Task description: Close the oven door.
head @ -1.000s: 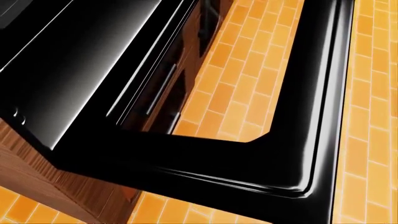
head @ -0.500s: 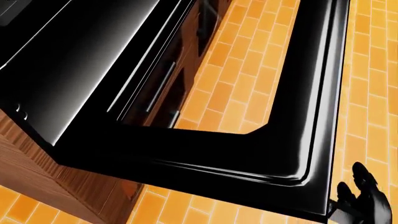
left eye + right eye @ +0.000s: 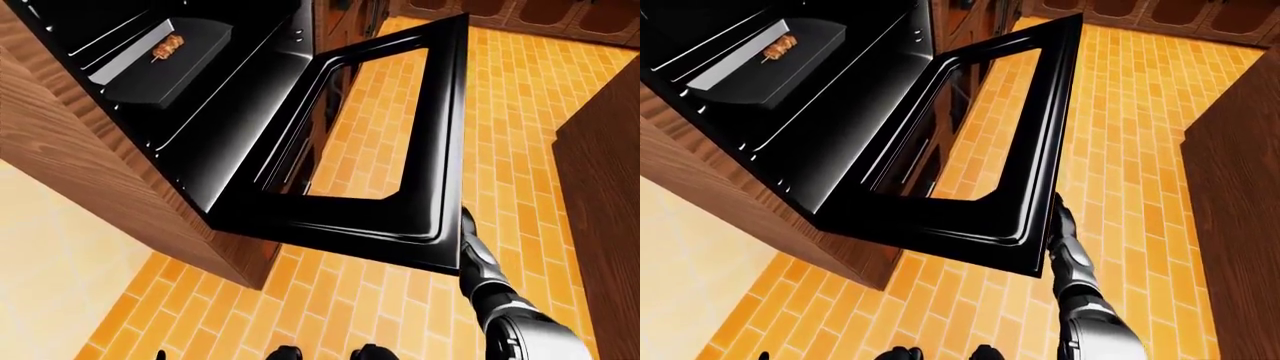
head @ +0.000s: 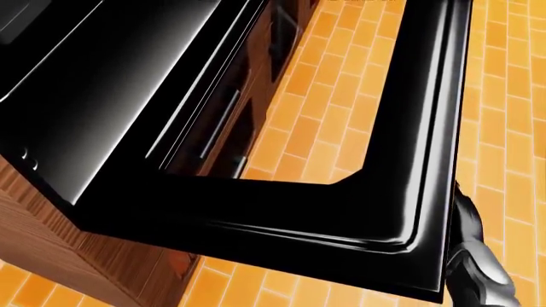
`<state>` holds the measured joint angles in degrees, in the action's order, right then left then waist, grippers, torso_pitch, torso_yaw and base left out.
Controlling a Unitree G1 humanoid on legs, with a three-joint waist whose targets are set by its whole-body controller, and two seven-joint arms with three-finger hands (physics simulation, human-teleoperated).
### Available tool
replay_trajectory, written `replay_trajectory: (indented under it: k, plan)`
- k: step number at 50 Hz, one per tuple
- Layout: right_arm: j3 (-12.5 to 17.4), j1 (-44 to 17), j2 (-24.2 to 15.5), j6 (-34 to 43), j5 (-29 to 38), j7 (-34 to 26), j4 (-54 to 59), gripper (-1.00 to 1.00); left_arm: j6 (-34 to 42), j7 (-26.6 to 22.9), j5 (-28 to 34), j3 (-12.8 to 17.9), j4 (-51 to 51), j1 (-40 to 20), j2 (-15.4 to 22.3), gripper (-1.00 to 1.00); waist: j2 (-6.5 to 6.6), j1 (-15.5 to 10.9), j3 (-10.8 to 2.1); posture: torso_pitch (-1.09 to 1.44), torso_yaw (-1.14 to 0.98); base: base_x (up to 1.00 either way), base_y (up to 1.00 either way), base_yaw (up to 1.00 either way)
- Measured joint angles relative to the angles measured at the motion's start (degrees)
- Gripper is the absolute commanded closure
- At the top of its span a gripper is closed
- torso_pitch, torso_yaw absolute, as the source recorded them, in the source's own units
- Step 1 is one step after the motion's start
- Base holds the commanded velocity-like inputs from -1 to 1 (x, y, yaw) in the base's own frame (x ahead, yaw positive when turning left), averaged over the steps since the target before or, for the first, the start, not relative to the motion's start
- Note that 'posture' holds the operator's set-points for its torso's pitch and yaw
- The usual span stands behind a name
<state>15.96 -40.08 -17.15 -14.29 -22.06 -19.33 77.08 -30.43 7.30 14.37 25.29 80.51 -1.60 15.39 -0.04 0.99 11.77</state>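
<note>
Oven door [image 3: 440,150]: black, glazed frame, hanging wide open and roughly level, running from 12 o'clock down to 5 o'clock in the left-eye view; brick floor [image 3: 520,135] shows through its window.

Oven cavity [image 3: 210,112]: open at 10 o'clock, racks visible, dark tray [image 3: 165,64] inside carrying a small skewer of food [image 3: 167,46].

Wood cabinet [image 3: 90,187]: houses the oven, at 9 o'clock; pale bench [image 3: 50,277] surface at 8 o'clock.

Right hand [image 3: 467,225]: arm rises from 5 o'clock, the hand tucked against or just under the door's outer edge near its lower corner. Whether the fingers are spread or curled cannot be told; the door edge hides them, and no hold on anything is evident.

Left hand: not in view.

Step in hand, by judgement: getting the right hand under the free edge of the door, closing only just underway.

Next move calls for: an upward, inward push on that edge, swinging the door on its hinge toward the cavity, keeping contact from slipping off the glossy rim.
</note>
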Motion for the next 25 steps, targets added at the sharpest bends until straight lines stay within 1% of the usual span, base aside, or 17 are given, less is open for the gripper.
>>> replay_trajectory:
  k: [11, 25]
  plan:
    - [-2.61, -3.79, 2.8, 2.4, -0.45, -1.06, -2.58, -1.0, 0.01, -0.22, -0.24, 0.09, -0.06, -0.1, 0.03, -1.0, 0.37, 0.12, -0.12, 0.28, 0.0, 0.0, 0.0, 0.0]
    - [-5.66, -5.73, 7.65, 4.92, -0.67, -1.31, -6.65, -1.0, 0.12, -0.39, -0.3, 0.27, -0.04, -0.15, 0.0, -1.0, 0.98, 0.14, -0.24, 0.28, 0.0, 0.0, 0.0, 0.0]
